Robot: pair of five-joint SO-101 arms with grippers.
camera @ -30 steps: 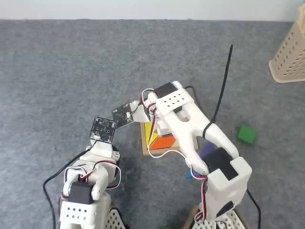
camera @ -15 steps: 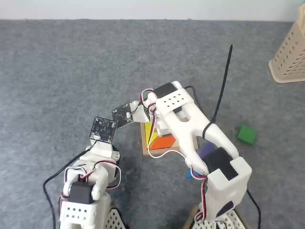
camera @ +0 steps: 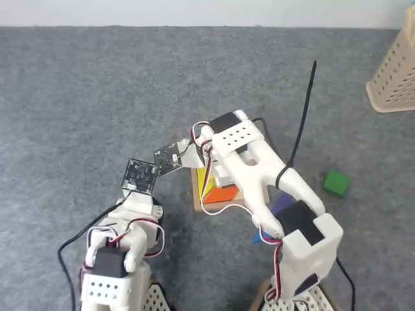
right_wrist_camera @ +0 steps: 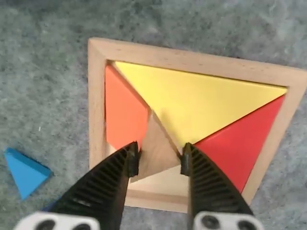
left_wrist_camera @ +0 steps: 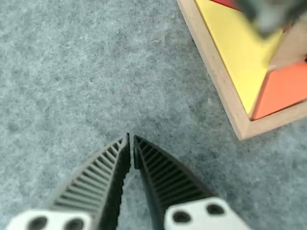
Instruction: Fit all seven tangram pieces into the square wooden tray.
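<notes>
The square wooden tray (right_wrist_camera: 96, 120) is seen lying flat on the grey surface (camera: 97, 97), between the two arms and partly covered by the right arm in the high view. Three pieces are seated inside it. A large yellow triangle (right_wrist_camera: 196, 103) is laid along one side, a red triangle (right_wrist_camera: 235, 143) touches it at one corner of the tray, and an orange parallelogram (right_wrist_camera: 123, 115) is set against the adjoining wall. Bare wood is exposed in the remaining part of the tray floor.

The right gripper (right_wrist_camera: 159, 155) is held over that bare part with its jaws moderately apart. A small wood-coloured piece can be made out between them. A blue triangle (right_wrist_camera: 25, 172) is left on the surface just outside the tray. In the high view a purple piece (camera: 283, 203) is partly hidden beside the right arm, and a green piece (camera: 336, 183) lies well apart from the tray.

The left gripper (left_wrist_camera: 131, 140) is pointed down at the surface near a corner of the tray, apart from it. Its jaws are closed to a thin slit and nothing is held. A pale perforated basket (camera: 392, 71) is placed at the far edge of the surface.
</notes>
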